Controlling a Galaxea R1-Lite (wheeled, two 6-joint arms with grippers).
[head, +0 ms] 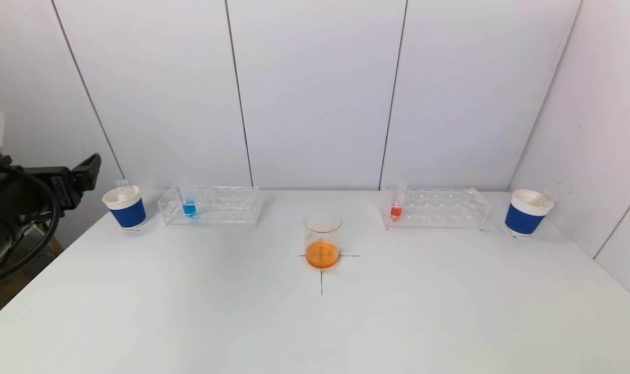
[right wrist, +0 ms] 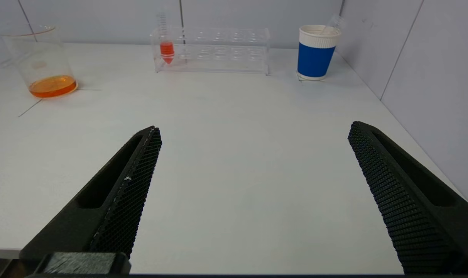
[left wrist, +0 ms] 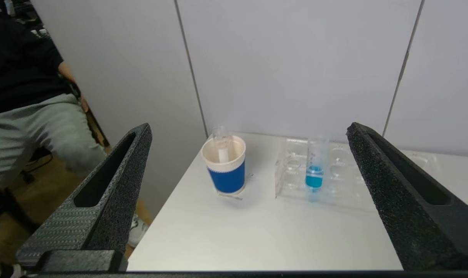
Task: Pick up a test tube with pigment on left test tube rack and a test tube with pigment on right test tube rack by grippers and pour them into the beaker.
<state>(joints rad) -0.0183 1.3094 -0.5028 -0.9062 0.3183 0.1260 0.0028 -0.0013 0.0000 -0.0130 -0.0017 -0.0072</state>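
Currently the left gripper (left wrist: 249,131) is spread wide and empty, off the table (head: 190,311) edge, on the far side of the left paper cup (head: 125,206) from the beaker (head: 322,239). The right gripper (right wrist: 253,129), jaws likewise spread and empty, hovers over the table's near edge, to the beaker's right. The left rack (head: 211,205) stands behind and left of the beaker, holding the blue-pigment tube (head: 188,202) upright. The right rack (head: 435,208), behind and right of the beaker, holds the red-pigment tube (head: 397,201) upright. The beaker contains orange liquid. The right paper cup (head: 526,212) stands beyond the right rack.
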